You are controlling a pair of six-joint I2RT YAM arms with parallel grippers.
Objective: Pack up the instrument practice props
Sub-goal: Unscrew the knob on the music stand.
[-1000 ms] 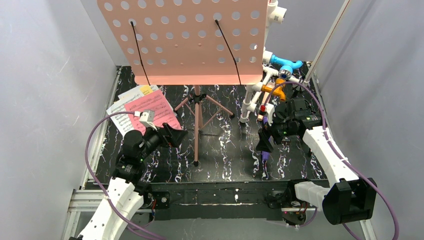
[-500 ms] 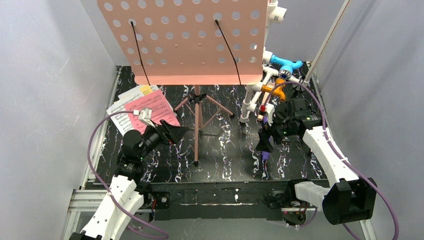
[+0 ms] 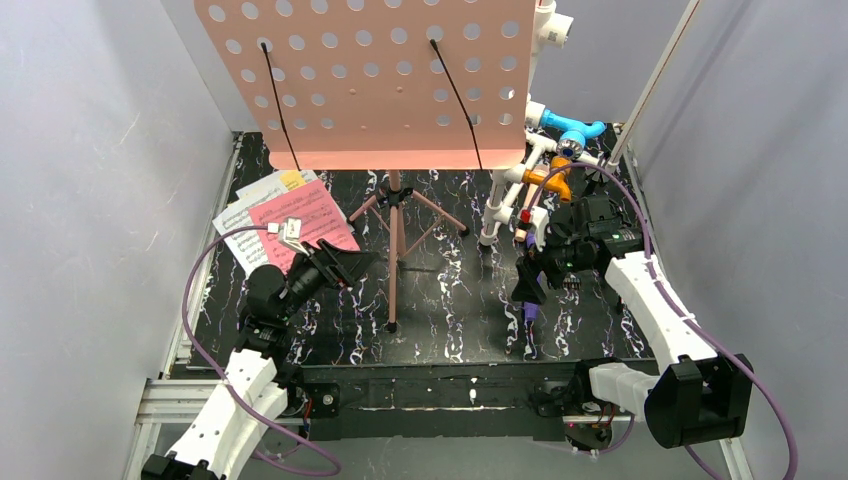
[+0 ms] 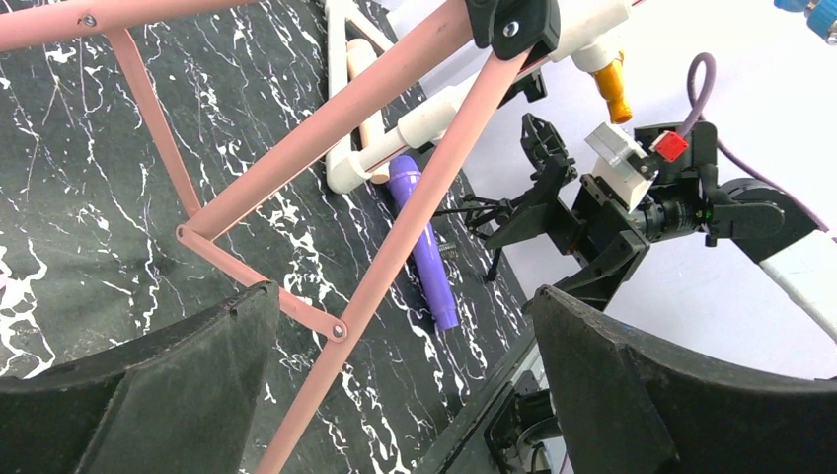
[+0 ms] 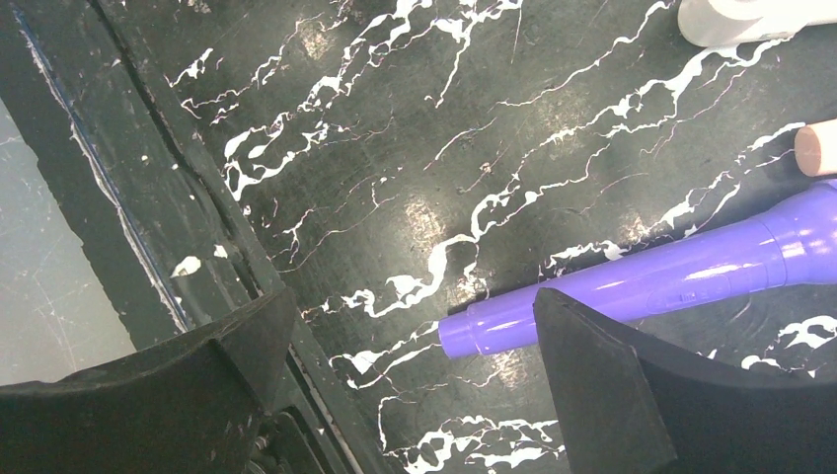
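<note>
The pink perforated sheet-music holder (image 3: pixel 370 80) stands upright on its folding tripod legs (image 3: pixel 397 215) at mid table. Printed music pages (image 3: pixel 238 215) and a pink folder (image 3: pixel 305 222) lie at the left. My left gripper (image 3: pixel 355 268) is open, just left of the stand's front leg. In the left wrist view a pink leg (image 4: pixel 395 247) crosses the gap ahead of my left gripper (image 4: pixel 400 296). The purple microphone (image 5: pixel 632 291) lies flat, its tail under the open right gripper (image 5: pixel 415 296), untouched. The end of the beige microphone (image 5: pixel 814 148) lies beside it. A small black tripod (image 4: pixel 518 202) stands near the right arm.
A white pipe frame (image 3: pixel 545 150) with blue and orange fittings stands at the back right, its foot (image 5: pixel 750 15) close to the purple microphone (image 3: pixel 527 322). Grey walls close in both sides. The table's front rail (image 3: pixel 430 390) runs along the near edge.
My left arm has turned its open gripper somewhat, hardly shifting it from its place. The right arm and the props have not moved.
</note>
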